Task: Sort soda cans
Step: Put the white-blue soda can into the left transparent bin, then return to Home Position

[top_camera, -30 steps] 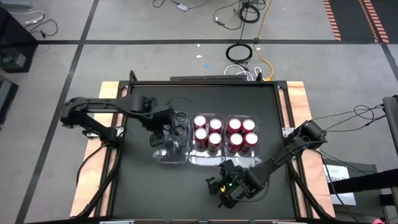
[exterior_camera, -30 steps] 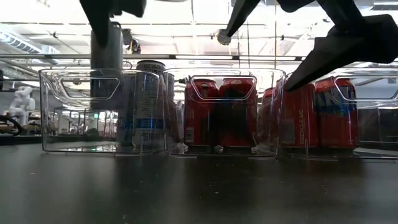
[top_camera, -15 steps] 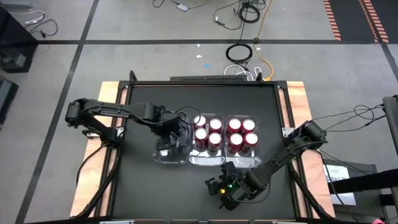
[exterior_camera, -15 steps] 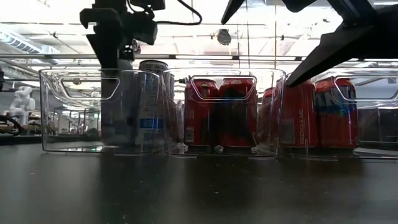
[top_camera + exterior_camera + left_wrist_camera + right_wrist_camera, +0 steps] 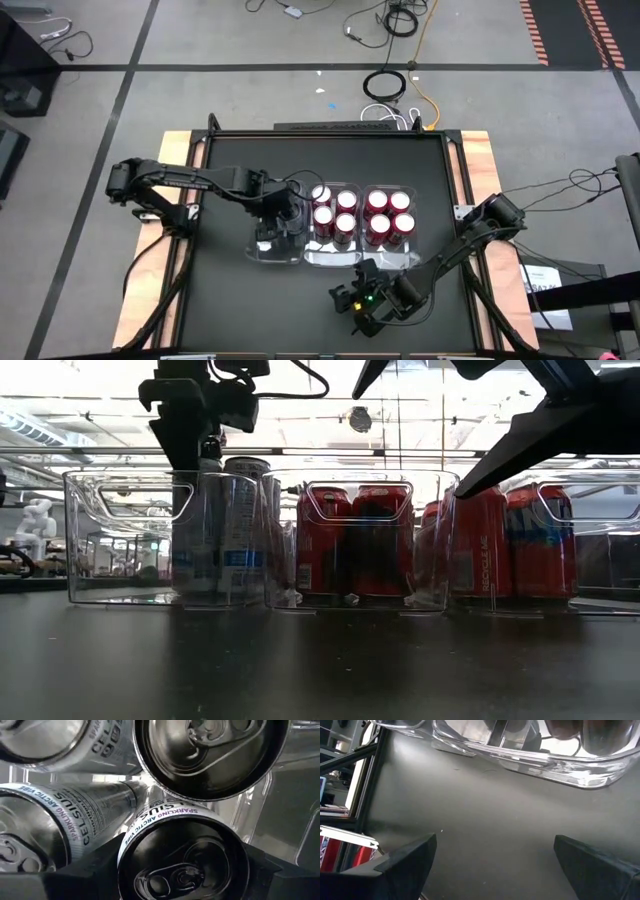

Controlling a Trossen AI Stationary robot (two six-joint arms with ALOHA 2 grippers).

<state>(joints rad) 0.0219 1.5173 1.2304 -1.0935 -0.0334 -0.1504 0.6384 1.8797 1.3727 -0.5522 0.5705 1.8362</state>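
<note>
While the right gripper (image 5: pixel 352 303) waits near the front edge with its fingers spread wide and empty, the left gripper (image 5: pixel 283 212) is down in the left clear tray (image 5: pixel 262 252), part open around a silver can (image 5: pixel 182 857) with a shiny pull-tab top. Behind it sit more silver cans (image 5: pixel 210 755). Red cans (image 5: pixel 360 215) with silver tops fill the two trays alongside.

Both arms are matte black, built of slim tubular links with chunkier rounded joints. The right arm (image 5: pixel 470 235) has thin black cables trailing off its base and small green lights glowing near its wrist. The left arm (image 5: pixel 190 180) ends in blocky, flat-sided dark fingers (image 5: pixel 95 870).
</note>
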